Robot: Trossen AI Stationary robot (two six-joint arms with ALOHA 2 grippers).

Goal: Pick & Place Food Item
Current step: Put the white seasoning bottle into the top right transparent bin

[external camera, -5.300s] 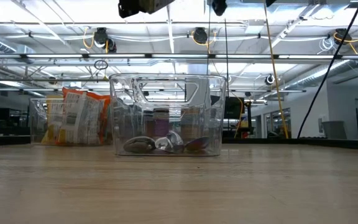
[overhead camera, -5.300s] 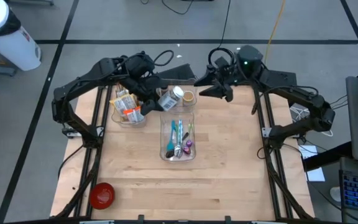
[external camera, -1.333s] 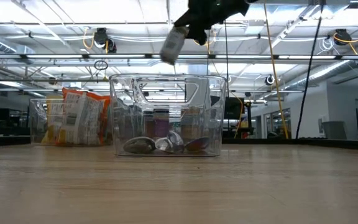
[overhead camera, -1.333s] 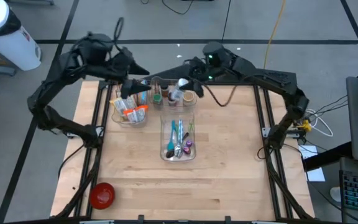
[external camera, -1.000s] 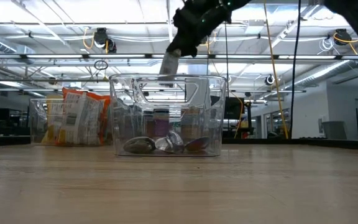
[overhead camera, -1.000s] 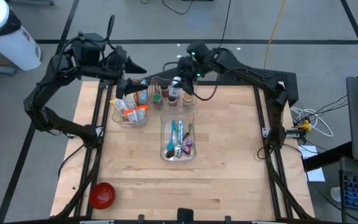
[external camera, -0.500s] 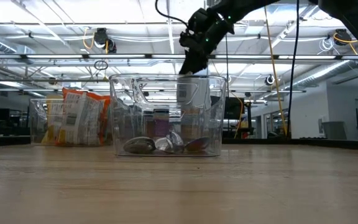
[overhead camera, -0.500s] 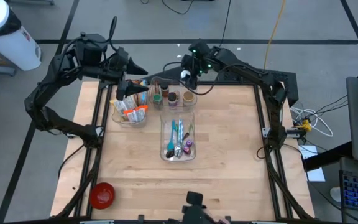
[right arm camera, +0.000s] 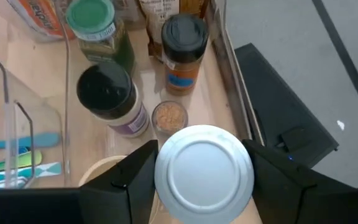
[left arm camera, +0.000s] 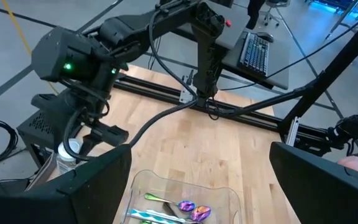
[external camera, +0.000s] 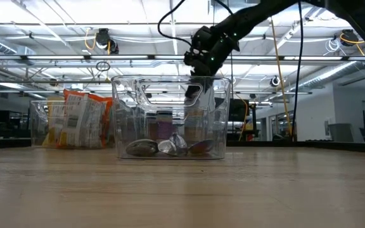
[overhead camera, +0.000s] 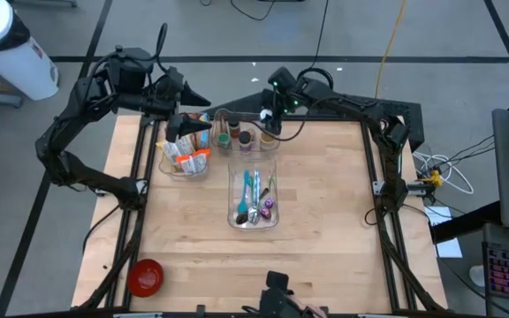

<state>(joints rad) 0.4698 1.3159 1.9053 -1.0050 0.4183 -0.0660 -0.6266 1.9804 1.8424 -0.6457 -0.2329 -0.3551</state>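
White-lidded jar clamped between right gripper fingers, lid facing wrist camera, at table's far edge, 12 o'clock from clear utensil bin. Spice jars sit just in front and to the left of it. Left gripper fingers spread wide, holding nothing, over snack bin at 10 o'clock from utensil bin.

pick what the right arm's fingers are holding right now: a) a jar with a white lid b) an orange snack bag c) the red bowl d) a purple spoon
a: in the right wrist view the right gripper has its fingers on either side of a jar with a white lid, above the spice jars at the back of the table.
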